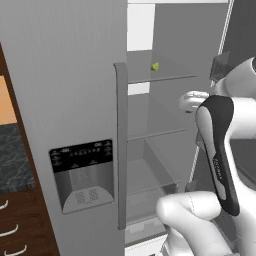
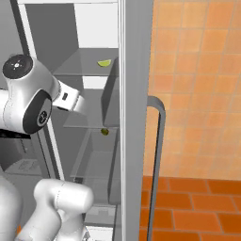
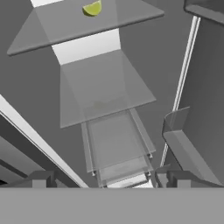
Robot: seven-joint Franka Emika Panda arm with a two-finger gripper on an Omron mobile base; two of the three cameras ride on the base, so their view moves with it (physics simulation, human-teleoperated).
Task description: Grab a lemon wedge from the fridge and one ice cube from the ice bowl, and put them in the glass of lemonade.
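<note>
Nearest, the white arm's two-finger gripper (image 3: 103, 180) stands with jaws wide apart and holds nothing, just inside the tall grey fridge (image 1: 65, 100), whose right compartment is open. Farther in, on an upper clear glass shelf (image 3: 65, 30), lies the tiny yellow-green lemon wedge (image 3: 92, 8). Reaching up, the fingers could strike the shelf edge or nudge the wedge deeper.

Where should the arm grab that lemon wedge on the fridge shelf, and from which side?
Probably across the lemon wedge's flat cut faces, coming in from the open front of the fridge. It lies alone on a glass shelf, and its curved rind would slip.
</note>
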